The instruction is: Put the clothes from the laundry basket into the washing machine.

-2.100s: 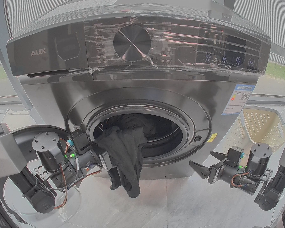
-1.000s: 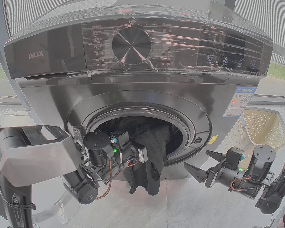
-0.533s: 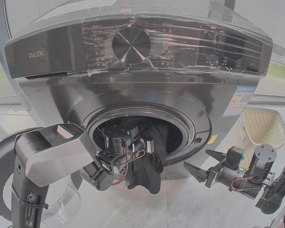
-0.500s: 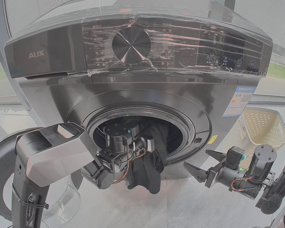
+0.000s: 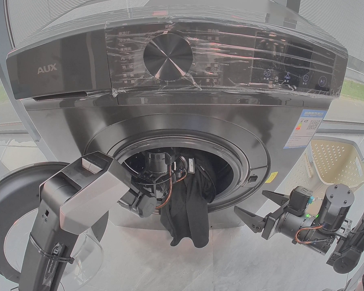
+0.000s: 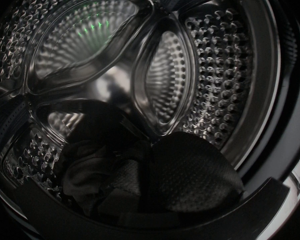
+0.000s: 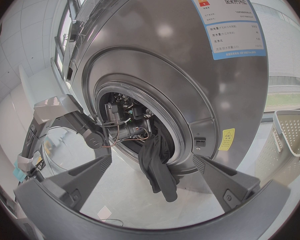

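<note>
The black garment [image 5: 188,207] lies draped over the lower rim of the door opening of the washing machine [image 5: 214,114], its long axis up and down: the upper part is inside the drum [image 6: 206,67], and the lower end hangs outside above the floor. The left arm [image 5: 85,190] is in the opening just beside that upper part, so it is the nearer one, but I cannot tell whether the left claw pinches cloth. The right claw [image 5: 249,201] is spread and empty, apart to the right of the hanging end.

The pale tiled floor [image 5: 238,263] in front of me carries the washing machine [image 5: 214,114] at twelve o'clock. A cream laundry basket [image 5: 337,160] stands beside it at two o'clock.
</note>
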{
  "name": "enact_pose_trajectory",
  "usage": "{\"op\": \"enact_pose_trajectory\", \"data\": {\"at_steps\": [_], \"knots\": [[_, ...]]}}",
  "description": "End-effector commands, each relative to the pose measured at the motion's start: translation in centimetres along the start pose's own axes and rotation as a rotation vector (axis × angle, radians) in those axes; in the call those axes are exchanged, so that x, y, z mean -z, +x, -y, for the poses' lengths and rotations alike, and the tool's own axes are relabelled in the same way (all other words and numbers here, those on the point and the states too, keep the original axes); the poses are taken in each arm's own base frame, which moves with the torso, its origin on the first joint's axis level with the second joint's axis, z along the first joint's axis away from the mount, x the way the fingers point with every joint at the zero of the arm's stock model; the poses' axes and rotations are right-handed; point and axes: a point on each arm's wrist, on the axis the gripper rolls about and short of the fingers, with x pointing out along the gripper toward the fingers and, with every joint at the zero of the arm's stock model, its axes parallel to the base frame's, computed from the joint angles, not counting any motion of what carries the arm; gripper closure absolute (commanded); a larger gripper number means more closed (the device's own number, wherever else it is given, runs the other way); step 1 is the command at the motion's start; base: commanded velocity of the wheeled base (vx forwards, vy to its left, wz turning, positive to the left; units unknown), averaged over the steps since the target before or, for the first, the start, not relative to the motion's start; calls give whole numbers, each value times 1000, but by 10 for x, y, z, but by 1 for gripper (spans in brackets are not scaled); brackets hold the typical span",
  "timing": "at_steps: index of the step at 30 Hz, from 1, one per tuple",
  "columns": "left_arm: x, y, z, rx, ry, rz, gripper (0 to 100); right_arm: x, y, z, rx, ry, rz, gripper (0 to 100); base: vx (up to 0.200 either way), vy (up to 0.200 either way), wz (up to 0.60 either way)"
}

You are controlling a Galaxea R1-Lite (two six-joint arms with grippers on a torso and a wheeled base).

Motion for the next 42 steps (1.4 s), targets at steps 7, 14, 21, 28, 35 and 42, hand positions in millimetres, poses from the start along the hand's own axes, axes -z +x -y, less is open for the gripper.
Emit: {"op": "enact_pose_trajectory", "data": {"at_steps": [7,14,21,28,35,42], "knots": [[-14,41,-23,-146,-11,45,100,0,0,0,-1,0,1,0,0,0,0],[-15,47,-24,-165,-14,60,100,0,0,-1,-4,-1,-1,0,0,0,0],[-15,43,-23,-164,-31,37,0,0,0,-1,-4,-1,2,0,0,0,0],[-32,1,-1,-111,-6,-194,0,-1,0,-1,-3,0,4,0,0,0,0],[-13,-18,5,-34,11,-335,0,0,0,-1,-3,0,2,0,0,0,0],[19,-25,2,-1,22,-437,0,0,0,-1,-3,0,2,0,0,0,0]]}}
